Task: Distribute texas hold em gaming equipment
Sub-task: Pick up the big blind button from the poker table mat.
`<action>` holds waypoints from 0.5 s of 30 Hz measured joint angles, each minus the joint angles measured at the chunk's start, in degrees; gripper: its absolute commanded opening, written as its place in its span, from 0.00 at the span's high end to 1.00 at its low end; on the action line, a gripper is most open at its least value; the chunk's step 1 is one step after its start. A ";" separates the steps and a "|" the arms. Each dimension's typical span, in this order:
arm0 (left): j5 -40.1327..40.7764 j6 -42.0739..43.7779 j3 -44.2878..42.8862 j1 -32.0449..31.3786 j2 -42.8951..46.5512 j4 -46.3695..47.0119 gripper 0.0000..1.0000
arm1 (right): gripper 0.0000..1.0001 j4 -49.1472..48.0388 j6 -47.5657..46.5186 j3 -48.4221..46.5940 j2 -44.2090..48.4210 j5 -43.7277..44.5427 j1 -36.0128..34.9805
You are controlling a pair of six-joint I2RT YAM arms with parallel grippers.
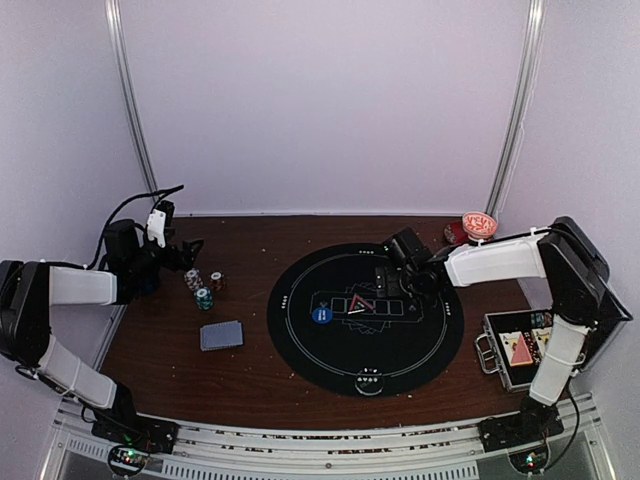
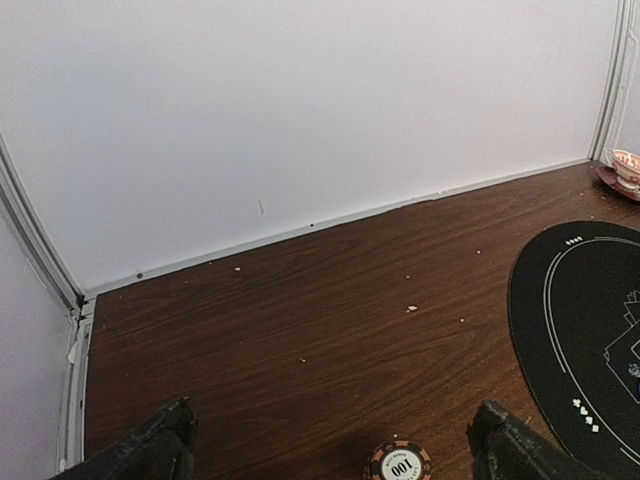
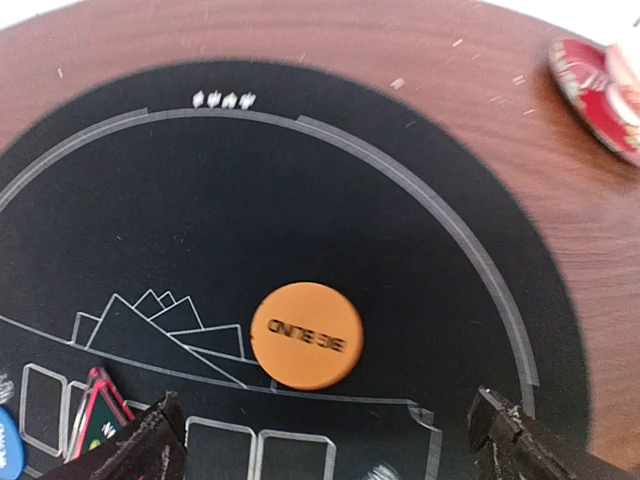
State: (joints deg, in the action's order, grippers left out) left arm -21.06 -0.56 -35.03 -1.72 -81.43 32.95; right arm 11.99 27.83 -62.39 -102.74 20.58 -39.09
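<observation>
Both spread wide, the right claw (image 3: 330, 435) hovers by the orange disc (image 3: 306, 335) on the mat (image 3: 420, 250), likely to grab it, the left claw (image 2: 335, 445) by a chip (image 2: 398, 462).

You have three small piles of striped-edge poker chips (image 1: 204, 298), one grey-blue-backed stack of playing cards (image 1: 221, 335), one round black mat (image 1: 310, 352), one orange disc (image 3: 306, 335), one blue disc (image 1: 321, 315), one red triangle marker (image 1: 360, 305) and one open metal case (image 1: 498, 335).
</observation>
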 measured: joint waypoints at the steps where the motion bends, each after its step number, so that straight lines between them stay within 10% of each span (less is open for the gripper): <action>1: -0.07 0.00 0.00 0.00 0.00 0.00 0.02 | 0.00 -0.31 0.26 -0.92 -1.97 -0.44 0.00; 15: -0.39 0.00 0.00 -0.02 0.00 0.02 0.02 | 0.05 -4.61 4.81 -2.32 -9.66 -5.57 3.37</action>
State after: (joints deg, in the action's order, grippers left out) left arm -21.45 -0.56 -35.03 -1.74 -81.43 32.97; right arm 7.38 32.64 -64.71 -112.40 15.00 -35.73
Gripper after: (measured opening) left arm 0.978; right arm 0.963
